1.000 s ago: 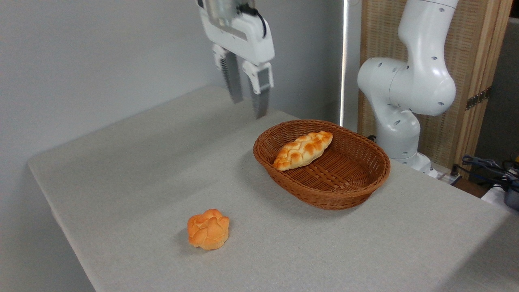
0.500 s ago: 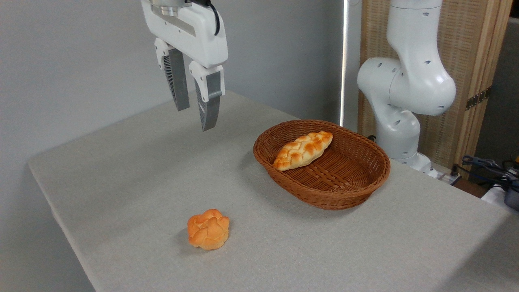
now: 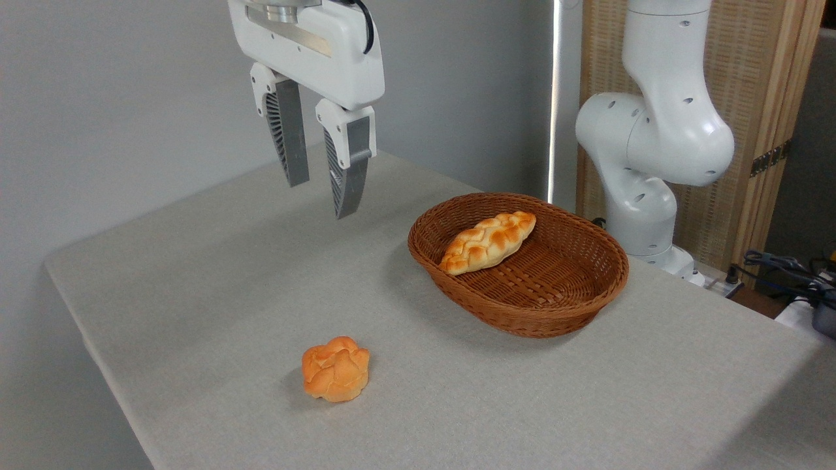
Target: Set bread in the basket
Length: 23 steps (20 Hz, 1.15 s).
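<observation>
The bread (image 3: pixel 488 241), a braided golden loaf with toasted patches, lies inside the brown wicker basket (image 3: pixel 555 313), leaning against its left inner wall. The basket sits on the table right of centre. My gripper (image 3: pixel 320 196) hangs in the air well to the left of the basket and above the table, fingers pointing down. It is open and holds nothing.
A small round knotted orange bun (image 3: pixel 336 367) rests on the grey tablecloth near the front, below the gripper. The arm's white base (image 3: pixel 653 163) stands behind the basket at the right. Cables (image 3: pixel 784 267) lie at the far right edge.
The gripper swung from above the basket's back left corner to the left and towards the camera, then shifted slightly right and lower. Bread, basket and bun have not moved.
</observation>
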Tool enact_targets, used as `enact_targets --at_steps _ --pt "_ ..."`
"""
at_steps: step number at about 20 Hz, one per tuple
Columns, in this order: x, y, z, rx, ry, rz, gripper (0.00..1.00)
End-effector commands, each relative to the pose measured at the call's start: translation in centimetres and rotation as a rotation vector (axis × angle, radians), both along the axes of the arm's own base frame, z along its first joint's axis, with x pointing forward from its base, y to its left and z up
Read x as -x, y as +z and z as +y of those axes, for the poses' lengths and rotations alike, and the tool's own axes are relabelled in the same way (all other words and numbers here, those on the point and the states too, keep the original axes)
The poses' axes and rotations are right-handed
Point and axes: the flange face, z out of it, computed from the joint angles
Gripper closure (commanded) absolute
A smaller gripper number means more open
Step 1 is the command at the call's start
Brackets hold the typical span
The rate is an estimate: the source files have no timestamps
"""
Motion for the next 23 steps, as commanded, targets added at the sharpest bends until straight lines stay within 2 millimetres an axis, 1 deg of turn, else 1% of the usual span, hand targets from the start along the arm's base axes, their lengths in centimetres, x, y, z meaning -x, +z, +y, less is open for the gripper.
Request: enact_targets --at_steps 1,5,7,8,9,11,23 --pt "-0.2 0.0 -0.1 -0.077 -0.001 0.008 0.00" --pt "-0.2 -0.2 0.2 -0.078 0.004 0.017 0.00" --pt "-0.5 -0.7 0.1 -0.070 0.004 0.027 0.00" --pt "-0.5 -1.0 0.1 -0.071 0.004 0.037 0.00" --pt "-0.4 -1.3 -0.4 -0.072 0.000 0.056 0.00" --pt "-0.4 -1.6 -0.4 -0.073 0.000 0.069 0.00" --pt "-0.3 -1.5 -0.2 -0.070 -0.002 0.074 0.00"
